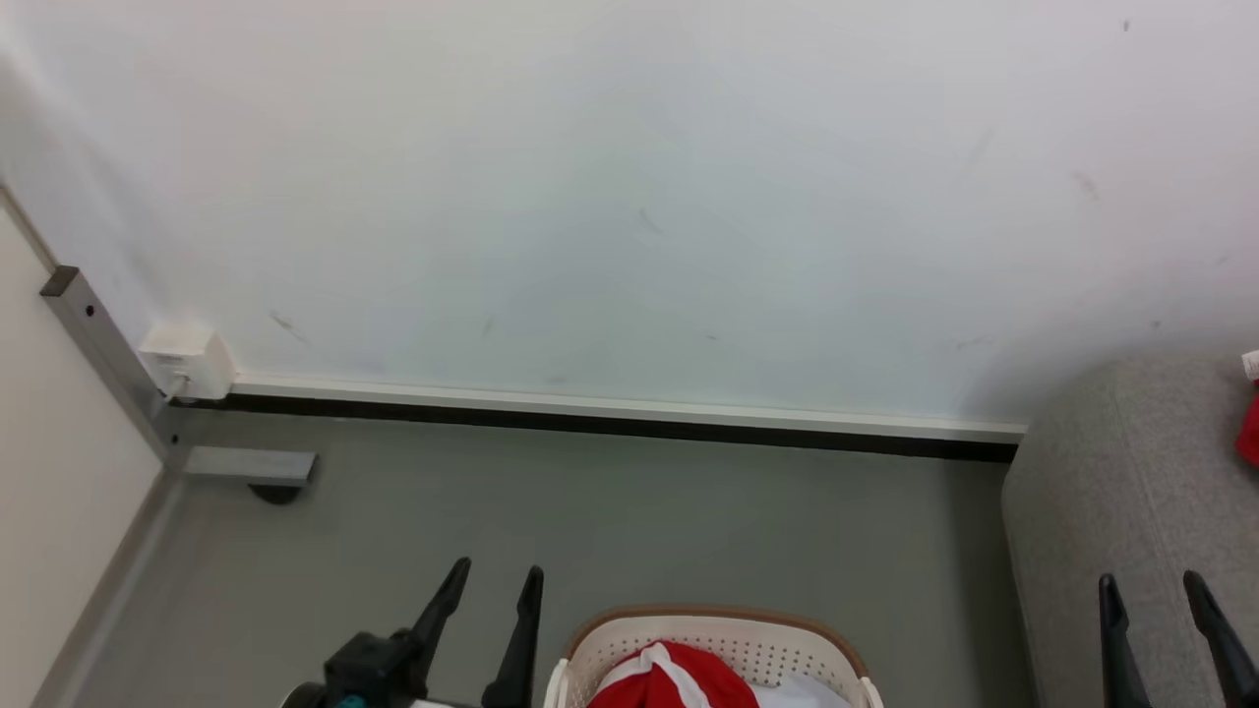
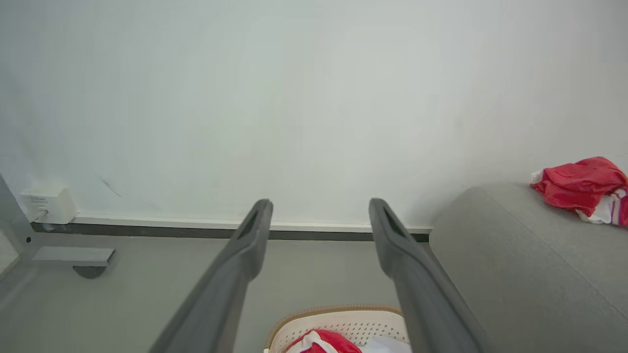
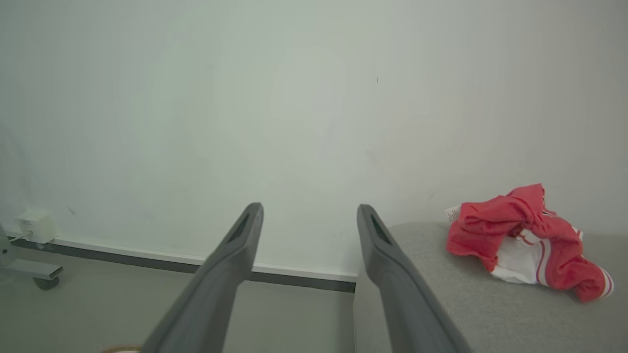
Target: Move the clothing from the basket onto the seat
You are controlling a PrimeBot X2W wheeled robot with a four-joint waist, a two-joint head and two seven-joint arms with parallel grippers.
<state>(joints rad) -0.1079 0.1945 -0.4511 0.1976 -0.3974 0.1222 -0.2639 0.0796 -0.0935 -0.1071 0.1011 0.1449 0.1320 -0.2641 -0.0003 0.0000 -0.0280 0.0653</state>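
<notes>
The white perforated basket (image 1: 710, 619) with its brown rim stands on the floor at the bottom middle of the head view. In it lies the red clothing (image 1: 657, 684) with a white stripe, next to a plain white cloth (image 1: 799, 694). My left gripper (image 1: 495, 582) is open and empty, just left of the basket. My right gripper (image 1: 1151, 585) is open and empty over the front of the grey seat (image 1: 1111, 511). A second red and white garment (image 3: 525, 240) lies crumpled on the seat (image 3: 466, 299). In the left wrist view my open left gripper (image 2: 319, 206) hangs above the basket (image 2: 338, 312) and clothing (image 2: 321, 342).
A white wall with a dark baseboard (image 1: 610, 418) closes the back. A white box (image 1: 187, 359) is fixed low on the wall at the left. A grey metal frame with a caster foot (image 1: 251, 467) stands below it. Grey floor (image 1: 590, 511) lies between wall and basket.
</notes>
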